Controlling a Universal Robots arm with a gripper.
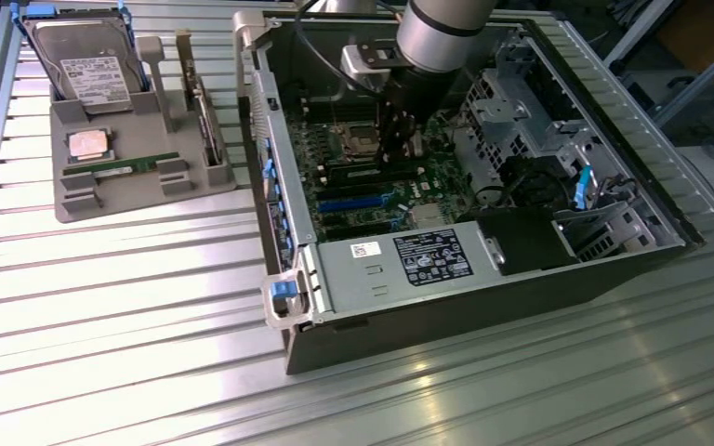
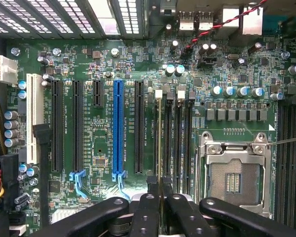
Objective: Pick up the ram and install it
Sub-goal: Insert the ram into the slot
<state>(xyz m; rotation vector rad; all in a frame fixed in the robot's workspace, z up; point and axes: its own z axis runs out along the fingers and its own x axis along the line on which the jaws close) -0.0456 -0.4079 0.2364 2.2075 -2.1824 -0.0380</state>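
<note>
The gripper (image 2: pixel 160 190), clamped on the ram (image 2: pixel 160 143), holds it over a memory slot (image 2: pixel 166 138); seating seems to need careful alignment.

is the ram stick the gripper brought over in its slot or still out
In, or nearly: the ram stands on edge in a memory slot beside the empty cpu socket, gripper shut near its middle. Full seating cannot be told.

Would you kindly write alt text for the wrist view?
The gripper, closed on a thin ram stick seen edge-on, holds it over the memory slots of a green motherboard. The empty processor socket sits beside the slots.
</note>
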